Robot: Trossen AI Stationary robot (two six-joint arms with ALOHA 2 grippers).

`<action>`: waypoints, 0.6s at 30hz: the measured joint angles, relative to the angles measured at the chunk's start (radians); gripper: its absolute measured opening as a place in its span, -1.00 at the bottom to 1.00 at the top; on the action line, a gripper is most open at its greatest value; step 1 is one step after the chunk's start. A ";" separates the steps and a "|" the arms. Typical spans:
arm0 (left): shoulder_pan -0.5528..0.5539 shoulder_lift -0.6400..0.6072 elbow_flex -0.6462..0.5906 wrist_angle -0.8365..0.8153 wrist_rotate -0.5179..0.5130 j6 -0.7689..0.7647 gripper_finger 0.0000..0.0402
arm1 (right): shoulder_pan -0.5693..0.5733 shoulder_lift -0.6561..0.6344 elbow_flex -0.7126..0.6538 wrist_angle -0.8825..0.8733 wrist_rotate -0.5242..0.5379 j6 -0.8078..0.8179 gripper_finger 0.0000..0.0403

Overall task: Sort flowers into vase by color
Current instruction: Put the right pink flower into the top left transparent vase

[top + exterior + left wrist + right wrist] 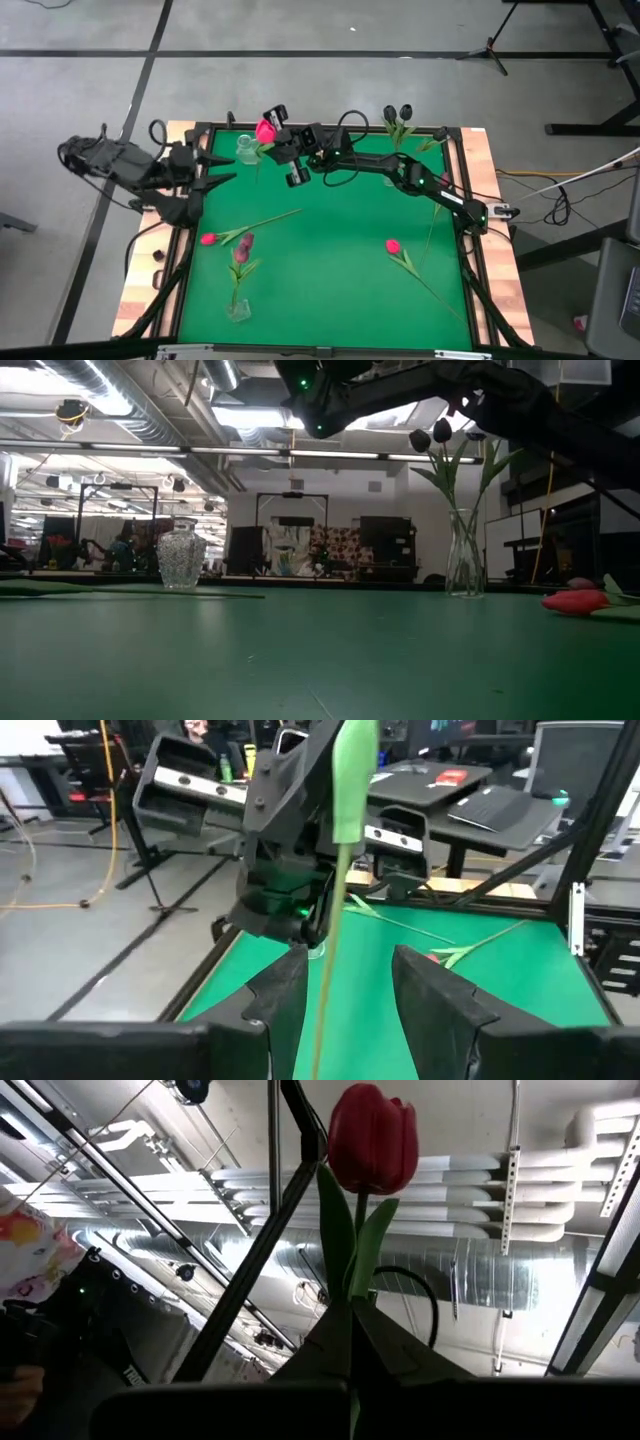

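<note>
My right gripper (pixel 273 142) reaches across to the far left of the green mat and is shut on a pink-red tulip (pixel 265 130), whose head (pixel 372 1138) stands above the fingertips. Its long green stem (pixel 338 870) hangs down between the open fingers of my left gripper (pixel 345 995), which stands at the table's left edge (pixel 232 167); I see no touch there. An empty clear vase (pixel 245 148) stands right beside the held flower. A second vase (pixel 465 555) at the far right holds dark tulips. A third (pixel 238 305) near the front left holds two maroon ones. My right gripper pinches the tulip's stem just under the head, where the leaves start (pixel 352 1295), between its two shut fingers. The fingers slant upward, so the head stands above them. The rest of the stem (pixel 330 960) hangs down below the gripper.
Two pink tulips lie flat on the mat, one at the left (pixel 208 238) and one at the right (pixel 392 245), with long stems trailing. A wooden border and black frame (pixel 470 180) edge the mat. The mat's middle is bare.
</note>
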 joint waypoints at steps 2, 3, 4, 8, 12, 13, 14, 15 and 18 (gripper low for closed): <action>0.069 0.003 -0.002 0.024 0.089 0.024 -0.28 | 0.002 -0.006 0.000 -0.003 0.001 -0.001 -1.00; 0.102 0.008 -0.006 0.049 0.134 0.043 -0.28 | 0.004 -0.009 0.000 -0.005 0.001 -0.003 -1.00; 0.137 0.013 -0.010 0.070 0.180 0.062 -0.28 | 0.004 -0.011 0.000 -0.005 0.001 -0.012 -1.00; 0.272 0.042 -0.041 0.087 0.341 0.094 -0.28 | 0.005 -0.011 0.000 -0.008 0.001 -0.021 -1.00; 0.384 0.071 -0.086 0.130 0.484 0.113 -0.28 | 0.005 -0.011 0.000 -0.037 0.001 -0.020 -1.00; 0.406 0.077 -0.090 0.142 0.511 0.119 -0.28 | 0.005 -0.011 0.000 -0.045 0.000 -0.020 -1.00; 0.427 0.082 -0.090 0.149 0.533 0.123 -0.28 | 0.005 -0.010 0.000 -0.051 0.000 -0.020 -1.00; 0.445 0.086 -0.090 0.155 0.552 0.127 -0.28 | 0.005 -0.010 0.000 -0.053 0.000 -0.020 -1.00; 0.479 0.089 -0.090 0.169 0.595 0.129 -0.28 | 0.005 -0.010 0.000 -0.053 -0.004 -0.019 -1.00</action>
